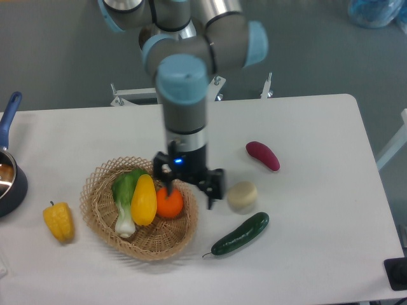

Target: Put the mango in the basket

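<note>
Since the mango is lying lengthwise inside the basket, pressed between the bok choy on one side and the orange on the other, the task's goal is looking met: the fruit is resting on the woven floor with nothing holding it. Its neighbours are wedging it, so it is unlikely to be rolling anywhere. Well above the table, the gripper is hanging over the basket's right rim with its fingers spread apart and nothing between them, one finger high above the orange and the other standing outside the rim, toward the pale round object. That stance is suggesting a let-go, with the arm already high enough to avoid nudging the orange. Further out, a cucumber, a dark red sweet potato and a yellow bell pepper are sitting on the white table, and a blue-handled pot is peeking in at the left edge.
</note>
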You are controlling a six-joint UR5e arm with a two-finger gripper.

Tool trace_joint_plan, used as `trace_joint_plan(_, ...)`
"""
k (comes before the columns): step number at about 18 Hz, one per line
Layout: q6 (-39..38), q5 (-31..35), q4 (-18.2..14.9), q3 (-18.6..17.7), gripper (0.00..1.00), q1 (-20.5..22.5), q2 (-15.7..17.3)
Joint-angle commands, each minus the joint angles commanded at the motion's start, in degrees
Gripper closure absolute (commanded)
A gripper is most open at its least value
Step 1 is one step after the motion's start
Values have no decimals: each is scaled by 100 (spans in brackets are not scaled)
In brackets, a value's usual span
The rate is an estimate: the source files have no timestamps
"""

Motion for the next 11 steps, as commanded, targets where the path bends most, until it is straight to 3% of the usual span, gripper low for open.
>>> trace_joint_plan(5, 1230, -404, -166, 291, 0, 836, 44)
trace_joint_plan(9, 2795, -405, -921, 282, 0, 1232, 369)
trace_joint_plan(11, 3244, -396, -1089, 239, 0, 1416, 544)
